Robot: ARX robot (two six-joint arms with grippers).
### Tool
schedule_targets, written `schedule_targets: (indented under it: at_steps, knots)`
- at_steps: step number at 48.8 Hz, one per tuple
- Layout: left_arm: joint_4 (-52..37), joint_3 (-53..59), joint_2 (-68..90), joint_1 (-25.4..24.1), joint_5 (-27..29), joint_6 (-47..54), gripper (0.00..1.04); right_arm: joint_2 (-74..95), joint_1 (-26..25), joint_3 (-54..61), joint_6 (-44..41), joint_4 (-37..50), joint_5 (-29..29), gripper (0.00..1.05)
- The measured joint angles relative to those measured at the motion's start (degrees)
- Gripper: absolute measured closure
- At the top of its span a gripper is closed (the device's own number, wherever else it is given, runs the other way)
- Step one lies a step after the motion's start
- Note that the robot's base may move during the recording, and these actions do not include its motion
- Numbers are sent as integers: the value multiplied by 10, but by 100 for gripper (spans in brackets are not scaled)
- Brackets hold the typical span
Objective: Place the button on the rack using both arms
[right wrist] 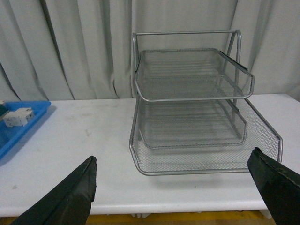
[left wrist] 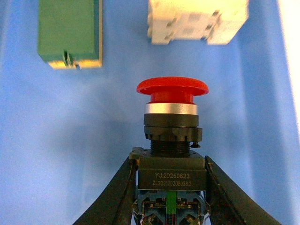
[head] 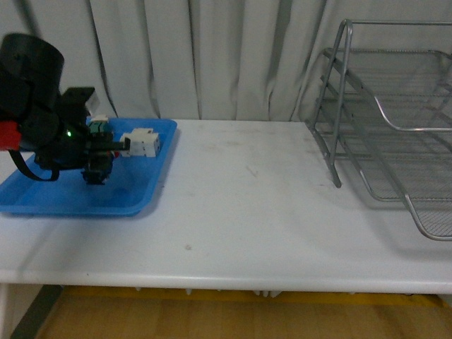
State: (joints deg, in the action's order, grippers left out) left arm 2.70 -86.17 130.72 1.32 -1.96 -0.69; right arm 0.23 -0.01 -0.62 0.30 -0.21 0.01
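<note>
The button (left wrist: 172, 112) has a round red cap, a silver ring and a dark body. My left gripper (left wrist: 171, 165) is shut on its body, one black finger on each side, holding it above the blue tray (left wrist: 47, 140). In the front view the left gripper (head: 97, 167) hangs over that tray at the far left; the button is hard to make out there. The rack (head: 381, 120) is a silver wire-mesh organiser with stacked tiers at the table's right end. It also shows in the right wrist view (right wrist: 192, 117), straight ahead of my right gripper (right wrist: 173, 157), which is open and empty.
A green-and-cream switch block (left wrist: 70, 33) and a white breaker block (left wrist: 197, 21) lie in the blue tray (head: 141, 191), beyond the button. The white table (head: 247, 212) stretches between tray and rack. A grey curtain hangs behind.
</note>
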Motion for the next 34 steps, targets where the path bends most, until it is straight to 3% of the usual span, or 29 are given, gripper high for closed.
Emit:
schedule_targets:
  at_steps: [9,23,34]
  knots:
    - [-84,156,-194,14,-51,20,69,0,0,0,0,0,0,6]
    - [-88,391,-420,25,-62,95,69,0,0,0,0,0,0,6]
    - [-93,459,-482,19,-65,113,69,0,0,0,0,0,0,6]
